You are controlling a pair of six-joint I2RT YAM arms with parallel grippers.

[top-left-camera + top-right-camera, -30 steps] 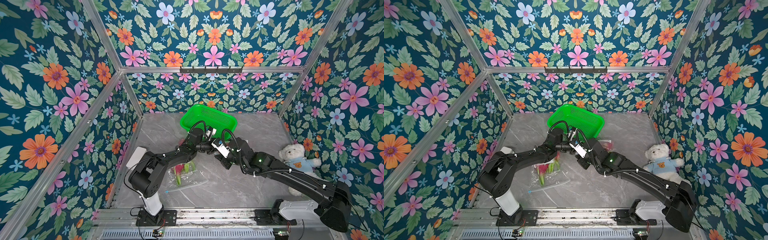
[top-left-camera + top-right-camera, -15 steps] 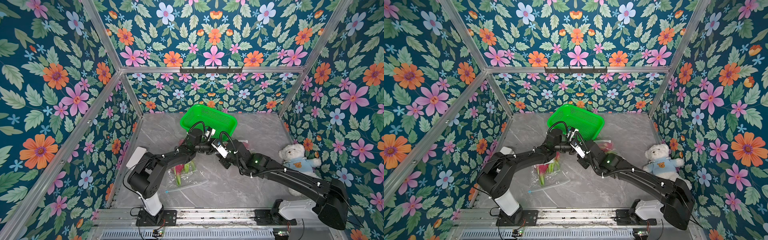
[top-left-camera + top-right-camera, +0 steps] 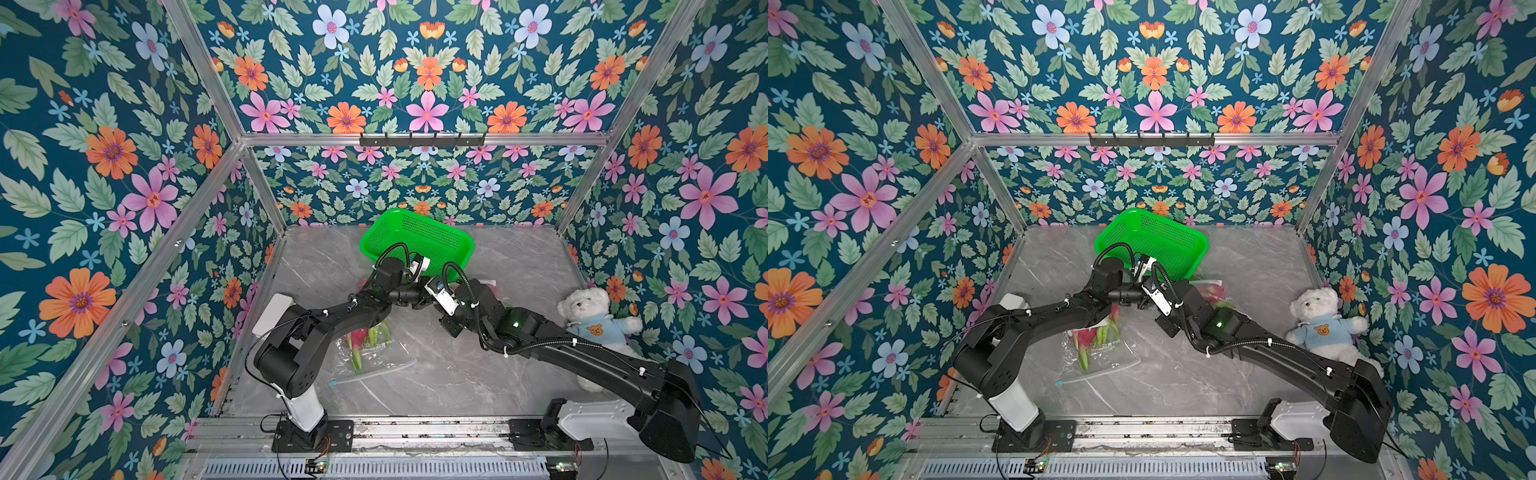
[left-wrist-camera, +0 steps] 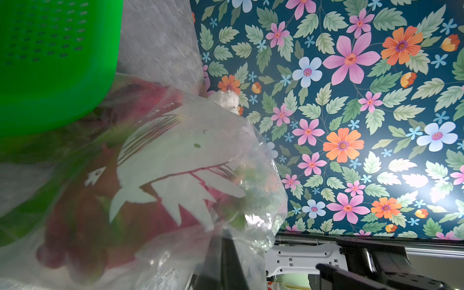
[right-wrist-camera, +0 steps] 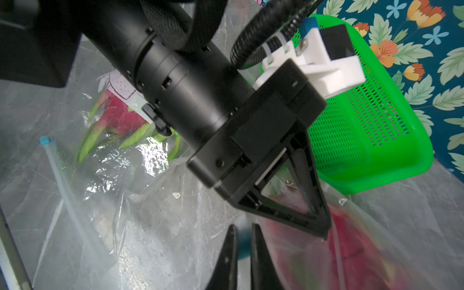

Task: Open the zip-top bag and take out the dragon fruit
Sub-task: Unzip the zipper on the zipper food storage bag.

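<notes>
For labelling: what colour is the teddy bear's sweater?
The sweater is light blue with an orange bear face; clearest in a top view.

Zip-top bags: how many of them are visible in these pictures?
2. One bag lies flat on the table near the left arm. The other bag is beside the green basket, pinched by the left gripper. More may be hidden under the arms.

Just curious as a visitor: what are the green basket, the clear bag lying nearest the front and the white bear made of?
Green basket: seemingly moulded plastic, glossy, pierced with rows of small holes.
Clear bag: thin plastic film, crinkled and glinting.
White bear: probably plush fabric, with a fuzzy surface.
</notes>
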